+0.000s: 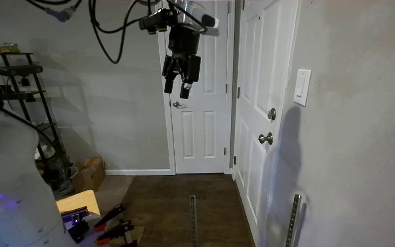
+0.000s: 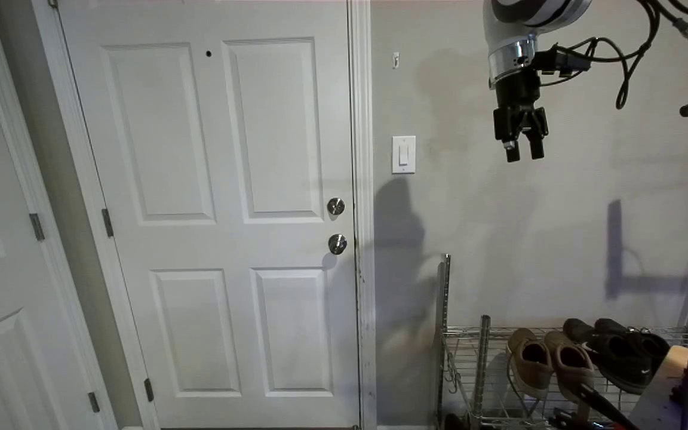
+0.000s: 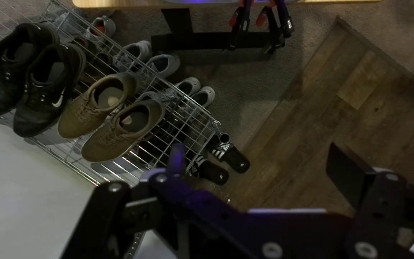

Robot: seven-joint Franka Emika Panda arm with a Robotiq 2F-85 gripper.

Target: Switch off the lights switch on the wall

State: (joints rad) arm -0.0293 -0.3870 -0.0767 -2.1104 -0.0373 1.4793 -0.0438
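Note:
The lights switch [image 1: 302,87] is a small white upright plate with a long paddle on the grey-beige wall [image 1: 358,147], beside the white door. It also shows in an exterior view [image 2: 404,154], right of the door frame on the wall [image 2: 475,251]. My gripper [image 1: 177,92] points straight down, its two black fingers apart with nothing between them. In an exterior view the gripper [image 2: 525,154] appears right of the switch at about its height, not touching it. In the wrist view the gripper [image 3: 255,154] is spread over the floor. The switch is out of the wrist view.
The white door [image 2: 200,239] has a deadbolt [image 2: 335,206] and a round silver knob [image 2: 337,244]. A wire shoe rack [image 3: 178,126] with metal posts [image 1: 294,219] stands along the wall below, holding several shoes [image 3: 110,118]. Loose cables [image 1: 115,32] hang by the arm.

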